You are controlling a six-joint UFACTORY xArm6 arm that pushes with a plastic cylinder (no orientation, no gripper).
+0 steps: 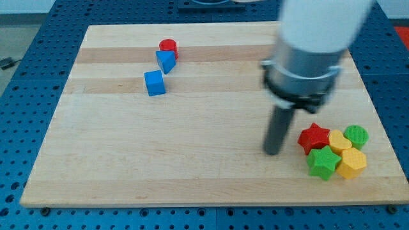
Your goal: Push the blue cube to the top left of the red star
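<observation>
The blue cube (154, 83) sits on the wooden board (192, 160) in the upper left part of the view. The red star (313, 137) lies at the lower right, at the left end of a cluster of blocks. My tip (273, 152) is moving low over the board just left of the red star, with a small gap between them. The blue cube is far to the tip's upper left.
A red cylinder (168, 46) and a second blue block (166, 60) sit just above the blue cube. A yellow block (339, 140), a green cylinder (356, 135), a green star (323, 162) and a yellow hexagon (352, 162) crowd the red star's right side.
</observation>
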